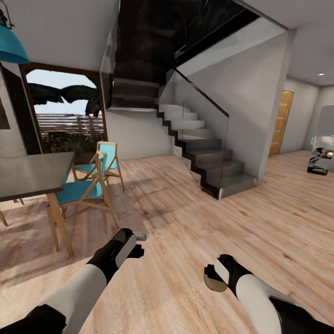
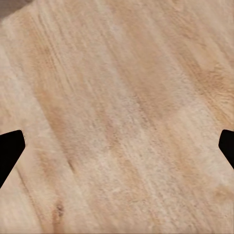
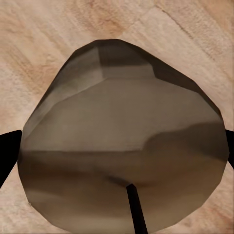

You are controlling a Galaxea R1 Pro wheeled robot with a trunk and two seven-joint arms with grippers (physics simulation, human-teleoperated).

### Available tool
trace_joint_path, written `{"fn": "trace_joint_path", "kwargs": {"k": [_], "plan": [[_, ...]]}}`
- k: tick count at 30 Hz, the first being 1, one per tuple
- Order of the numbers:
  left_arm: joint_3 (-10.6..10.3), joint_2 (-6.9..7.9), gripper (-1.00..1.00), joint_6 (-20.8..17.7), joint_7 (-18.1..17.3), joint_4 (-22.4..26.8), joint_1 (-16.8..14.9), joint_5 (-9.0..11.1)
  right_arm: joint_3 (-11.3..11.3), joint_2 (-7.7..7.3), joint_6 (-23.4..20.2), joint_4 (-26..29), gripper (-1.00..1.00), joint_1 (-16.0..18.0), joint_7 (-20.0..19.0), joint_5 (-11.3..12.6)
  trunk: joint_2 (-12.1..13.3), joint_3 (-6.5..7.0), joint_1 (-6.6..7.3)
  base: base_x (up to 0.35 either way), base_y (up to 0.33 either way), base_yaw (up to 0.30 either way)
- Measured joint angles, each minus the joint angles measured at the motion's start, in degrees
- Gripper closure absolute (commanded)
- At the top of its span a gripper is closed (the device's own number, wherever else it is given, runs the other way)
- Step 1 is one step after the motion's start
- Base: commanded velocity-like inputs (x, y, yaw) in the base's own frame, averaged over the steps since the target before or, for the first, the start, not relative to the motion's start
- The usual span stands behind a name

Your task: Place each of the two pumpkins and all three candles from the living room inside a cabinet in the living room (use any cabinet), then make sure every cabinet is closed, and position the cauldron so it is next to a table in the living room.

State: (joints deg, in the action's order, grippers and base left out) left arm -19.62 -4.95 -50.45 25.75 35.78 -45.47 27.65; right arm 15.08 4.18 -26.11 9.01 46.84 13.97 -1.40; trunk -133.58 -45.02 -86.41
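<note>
Pale plank floor [image 1: 185, 232], dark staircase [image 1: 204, 153], teal chairs [image 1: 88, 185].

No readable text anywhere here

Checked the table [image 1: 32, 174], the orange door [image 1: 281, 121] and the wood floor [image 2: 122, 97], zero labels, brands or numbers. The far-off stuff is probably too small to show lettering anyway.

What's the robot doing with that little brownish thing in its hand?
The robot is out on the wooden floor, with a table and blue chairs to its left and stairs ahead. Its right gripper is shut on a candle, a squat greyish lump with a thin dark wick. Its left gripper is open and holds nothing; under it is bare floor. It seems to be carrying the candle somewhere.
</note>
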Motion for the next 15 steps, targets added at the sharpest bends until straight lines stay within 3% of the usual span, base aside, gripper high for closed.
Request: {"fn": "trace_joint_path", "kwargs": {"k": [15], "plan": [[0.0, 0.0, -1.0, 0.0, 0.0, -0.1, 0.1, -0.1, 0.0, 0.08, 0.0, -0.1, 1.0, 0.0, 0.0, 0.0, 6.0, 1.47, 3.3, 0.0, 0.0, 0.134]]}}
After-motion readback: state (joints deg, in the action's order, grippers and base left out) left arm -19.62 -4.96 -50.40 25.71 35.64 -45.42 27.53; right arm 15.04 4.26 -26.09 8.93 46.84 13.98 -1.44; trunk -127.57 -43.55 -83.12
